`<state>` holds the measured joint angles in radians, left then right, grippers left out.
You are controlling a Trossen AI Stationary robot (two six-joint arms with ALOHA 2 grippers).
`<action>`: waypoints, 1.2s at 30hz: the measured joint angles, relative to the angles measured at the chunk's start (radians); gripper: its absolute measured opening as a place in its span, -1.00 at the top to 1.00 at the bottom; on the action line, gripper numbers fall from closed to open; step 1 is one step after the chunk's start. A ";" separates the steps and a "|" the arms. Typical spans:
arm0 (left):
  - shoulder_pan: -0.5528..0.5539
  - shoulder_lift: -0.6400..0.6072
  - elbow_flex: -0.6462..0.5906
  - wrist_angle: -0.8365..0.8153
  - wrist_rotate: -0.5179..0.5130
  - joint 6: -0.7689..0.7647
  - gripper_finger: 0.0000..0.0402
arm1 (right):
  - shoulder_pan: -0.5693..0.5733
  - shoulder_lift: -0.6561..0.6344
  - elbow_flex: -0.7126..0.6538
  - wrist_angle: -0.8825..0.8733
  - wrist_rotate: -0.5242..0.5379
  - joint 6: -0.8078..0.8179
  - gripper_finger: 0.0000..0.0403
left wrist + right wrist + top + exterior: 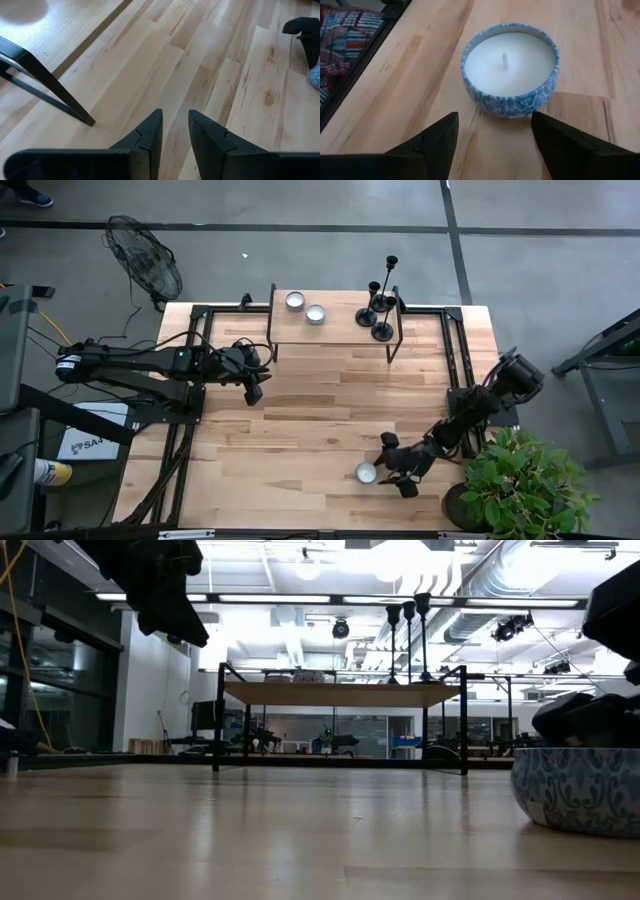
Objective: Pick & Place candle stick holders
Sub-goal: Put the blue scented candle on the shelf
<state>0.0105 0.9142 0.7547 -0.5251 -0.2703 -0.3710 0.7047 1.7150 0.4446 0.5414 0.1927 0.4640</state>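
Now right pincer (492, 132) agape before candle (510, 67).

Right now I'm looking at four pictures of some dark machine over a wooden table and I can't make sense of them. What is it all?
It is a robot with two dark arms. One picture looks straight down on the wooden table, one looks level across it, and the other two come from cameras on the arms' wrists.

At the far edge stands a small raised shelf. On it are three black candle stick holders and two tin candles.

The left tool hangs near the shelf, its fingers a little apart, holding nothing. The right tool is near the front edge, fingers wide open, facing a blue-patterned tin candle with white wax, but not gripping it.

A fan and a potted plant stand beside the table.
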 joint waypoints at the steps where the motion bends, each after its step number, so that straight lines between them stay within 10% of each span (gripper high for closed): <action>1: 0.000 0.000 0.000 0.000 0.000 0.000 0.55 | 0.003 0.005 0.000 0.007 0.009 -0.010 -0.23; 36: 0.002 0.000 0.000 0.000 -0.003 0.003 0.55 | -0.108 0.012 -0.003 0.083 -0.011 -0.024 -0.23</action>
<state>0.0124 0.9142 0.7551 -0.5251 -0.2737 -0.3676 0.5964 1.7270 0.4418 0.6241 0.1816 0.4405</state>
